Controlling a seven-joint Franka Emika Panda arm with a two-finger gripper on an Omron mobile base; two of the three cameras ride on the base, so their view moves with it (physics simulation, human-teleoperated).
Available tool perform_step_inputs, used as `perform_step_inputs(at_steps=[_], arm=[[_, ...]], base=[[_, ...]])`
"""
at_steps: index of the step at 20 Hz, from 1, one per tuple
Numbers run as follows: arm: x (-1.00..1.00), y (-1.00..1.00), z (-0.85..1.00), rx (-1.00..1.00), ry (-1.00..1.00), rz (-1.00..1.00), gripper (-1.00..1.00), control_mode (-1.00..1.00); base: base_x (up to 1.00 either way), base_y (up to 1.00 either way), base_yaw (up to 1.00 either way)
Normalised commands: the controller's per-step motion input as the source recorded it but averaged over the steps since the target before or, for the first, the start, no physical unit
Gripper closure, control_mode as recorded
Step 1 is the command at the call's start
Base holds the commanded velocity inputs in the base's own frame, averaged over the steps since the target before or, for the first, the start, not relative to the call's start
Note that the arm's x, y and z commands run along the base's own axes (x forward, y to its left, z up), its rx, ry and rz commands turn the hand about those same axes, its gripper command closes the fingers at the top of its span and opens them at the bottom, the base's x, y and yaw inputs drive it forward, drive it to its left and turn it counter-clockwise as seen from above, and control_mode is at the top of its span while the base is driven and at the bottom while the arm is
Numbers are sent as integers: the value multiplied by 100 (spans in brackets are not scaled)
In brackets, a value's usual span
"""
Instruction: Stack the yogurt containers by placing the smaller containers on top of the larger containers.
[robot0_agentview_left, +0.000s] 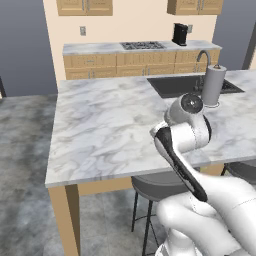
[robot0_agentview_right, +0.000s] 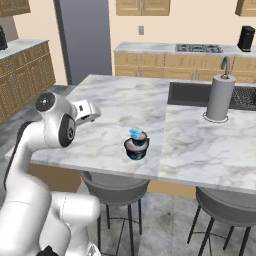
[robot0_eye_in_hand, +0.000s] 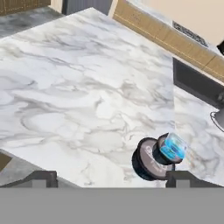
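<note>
The yogurt containers stand as one stack on the marble counter (robot0_agentview_right: 115, 107). The wide dark-blue tub (robot0_agentview_right: 136, 152) sits at the bottom with its grey top, the small dark tub (robot0_agentview_right: 136, 143) rests on it, and the tiny pale-blue cup (robot0_agentview_right: 135, 133) crowns the pile — translucent and bright against the two dark bodies.

In the left base view the arm's own white links cover the near part of the counter (robot0_agentview_left: 100, 125); that view gives the long bare marble stretching left to the counter's corner, the sink (robot0_agentview_left: 182, 85) and the paper towel roll (robot0_agentview_left: 213, 85) at the right. The right base view looks past the arm and shows the stack plainly, near the counter's front edge, above a grey stool (robot0_agentview_right: 115, 187); the roll (robot0_agentview_right: 220, 97) stands well apart to the right, beside the sink (robot0_agentview_right: 200, 94). The hand view looks down on the stack from close by: the pale-blue cup (robot0_eye_in_hand: 173, 147) sits off-centre toward the right of the grey top (robot0_eye_in_hand: 151, 155).

The tool (robot0_eye_in_hand: 111, 177) hangs apart from the stack with its jaws spread wide and nothing between them — the left fingertip (robot0_eye_in_hand: 41, 177) over the counter's front edge, the right fingertip (robot0_eye_in_hand: 183, 176) just below the stack. Open marble lies all around the stack to the left and behind it.
</note>
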Motion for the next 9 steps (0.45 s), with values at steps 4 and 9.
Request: perform_step_inputs(at_steps=[4,9], arm=[[-100,0,47,36,5,11,-100,-100],[-100,0,30,27,0,1,-100,-100]], base=[[0,0,0],[0,0,0]])
